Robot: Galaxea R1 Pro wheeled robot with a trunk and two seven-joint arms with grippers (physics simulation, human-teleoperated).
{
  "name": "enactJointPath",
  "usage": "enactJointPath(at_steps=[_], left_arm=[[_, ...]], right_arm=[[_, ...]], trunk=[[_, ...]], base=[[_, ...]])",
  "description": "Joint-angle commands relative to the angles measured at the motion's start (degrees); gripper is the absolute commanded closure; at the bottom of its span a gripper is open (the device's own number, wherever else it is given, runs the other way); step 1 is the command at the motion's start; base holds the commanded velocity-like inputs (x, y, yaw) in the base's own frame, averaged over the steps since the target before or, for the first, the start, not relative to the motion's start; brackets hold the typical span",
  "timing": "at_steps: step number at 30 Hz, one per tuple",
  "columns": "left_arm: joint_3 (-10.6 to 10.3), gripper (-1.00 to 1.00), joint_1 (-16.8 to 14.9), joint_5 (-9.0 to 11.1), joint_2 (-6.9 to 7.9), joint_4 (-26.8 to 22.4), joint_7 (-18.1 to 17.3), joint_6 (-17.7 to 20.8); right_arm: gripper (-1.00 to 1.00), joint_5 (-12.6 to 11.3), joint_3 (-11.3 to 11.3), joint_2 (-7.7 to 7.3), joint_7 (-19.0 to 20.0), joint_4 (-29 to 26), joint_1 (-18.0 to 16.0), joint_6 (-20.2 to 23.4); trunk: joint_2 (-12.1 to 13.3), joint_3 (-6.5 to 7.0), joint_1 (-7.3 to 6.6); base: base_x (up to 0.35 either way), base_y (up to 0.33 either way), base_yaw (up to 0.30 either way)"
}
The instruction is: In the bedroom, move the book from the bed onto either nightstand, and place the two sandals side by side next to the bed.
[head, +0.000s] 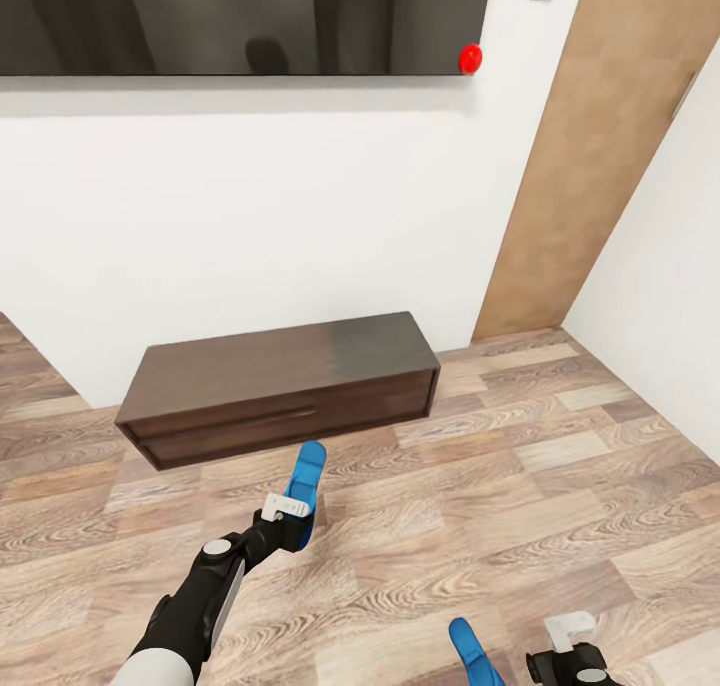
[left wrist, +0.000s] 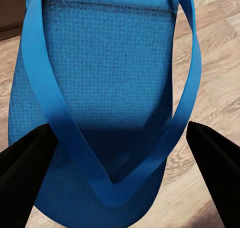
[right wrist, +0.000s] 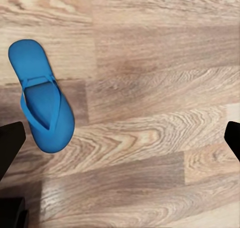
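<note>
The room had a light brown wood-plank floor (head: 520, 486) and white walls (head: 250, 226). A long low dark brown bench (head: 280, 386) stood against the wall, with a dark wall-mounted screen (head: 240, 16) above it, cut off by the upper edge of the head view. Beyond the bench's end a brown wooden door (head: 590, 156) met the corner of the room. Two red round markers (head: 470, 59) sat by the screen's corner and higher on the wall.

In front of the bench, the left gripper (head: 290, 521) held one blue sandal (head: 303, 491) above the floor, clamped across its toe end so the sole pointed up toward the bench. In the left wrist view that sandal (left wrist: 100, 98) lay between the two dark fingers (left wrist: 22, 163), straps facing the camera, its heel cut off by the frame.

The second sandal (right wrist: 42, 96) lay flat on the planks, strap side up, well in front of the bench. In the head view only its tip (head: 470, 651) showed at the lower edge, just beside the right gripper (head: 570, 646), which was itself mostly cut off. In the right wrist view the right fingers (right wrist: 10, 143) stood spread wide and empty, with the sandal off toward one finger rather than centred between them.
</note>
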Motion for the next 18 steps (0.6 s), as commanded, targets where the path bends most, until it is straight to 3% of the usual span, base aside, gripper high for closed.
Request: enactJointPath(at_steps=[1,12,13,16,18], left_arm=[[0.38,1.00,-0.03,-0.26,-0.10,-0.11,-0.52,0.35],[0.31,1.00,-0.03,-0.26,-0.10,-0.10,-0.52,0.35],[0.30,1.00,-0.03,-0.26,-0.13,-0.10,-0.52,0.35],[0.23,1.00,-0.03,-0.26,-0.22,-0.10,-0.54,0.35],[0.21,1.00,-0.03,-0.26,-0.25,-0.10,-0.62,0.35]], right_arm=[[-1.00,0.61,-0.48,-0.02,-0.29,0.28,-0.10,-0.42],[-1.00,0.70,-0.60,0.14,-0.15,-0.06,-0.10,1.06],[-1.00,0.74,-0.60,0.72,-0.14,-0.33,-0.13,3.25],[-1.00,0.82,-0.63,5.09,-0.14,-2.53,-0.29,12.62],[-1.00,0.82,-0.65,7.17,-0.13,-7.87,-0.34,18.08]], trunk=[[-0.44,-0.23,0.22],[-4.85,-2.20,2.64],[-5.25,-2.38,2.86],[-6.46,-2.92,3.51],[-7.26,-3.28,3.95]], base=[[0.000,0.000,0.000],[0.000,0.000,0.000],[0.000,0.000,0.000],[0.000,0.000,0.000],[0.000,0.000,0.000]])
